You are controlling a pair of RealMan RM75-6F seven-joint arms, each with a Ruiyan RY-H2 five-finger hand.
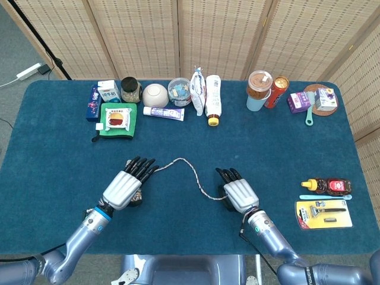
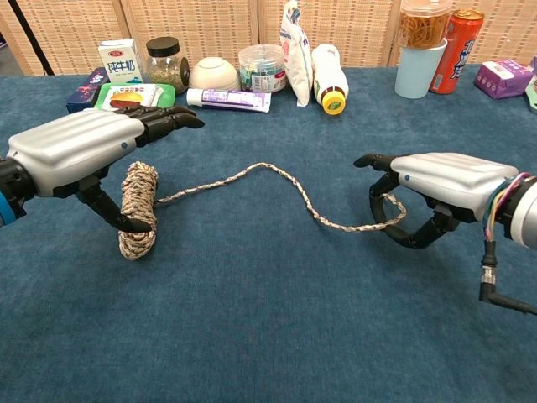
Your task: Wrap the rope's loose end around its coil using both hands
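The rope's coil [image 2: 138, 210] lies lengthwise on the blue table, left of centre. In the head view my left hand [image 1: 126, 187] covers nearly all of it. In the chest view my left hand [image 2: 80, 151] hovers just over the coil with fingers stretched forward, and its thumb reaches down across the front of the coil. The hand holds nothing. The loose strand [image 2: 268, 168] arcs right from the coil [image 1: 178, 160]. Its end [image 2: 394, 220] loops between the curled fingers and thumb of my right hand [image 2: 440, 189] [image 1: 239, 195], which holds it just above the cloth.
Along the back edge stand a milk carton [image 1: 108, 91], jar [image 1: 130, 89], bowl [image 1: 155, 95], toothpaste [image 1: 163, 113], bottles [image 1: 212, 98], cup [image 1: 259, 90] and can [image 1: 279, 91]. A green cloth with a snack [image 1: 117, 119] lies behind the coil. A razor pack [image 1: 323, 214] sits far right.
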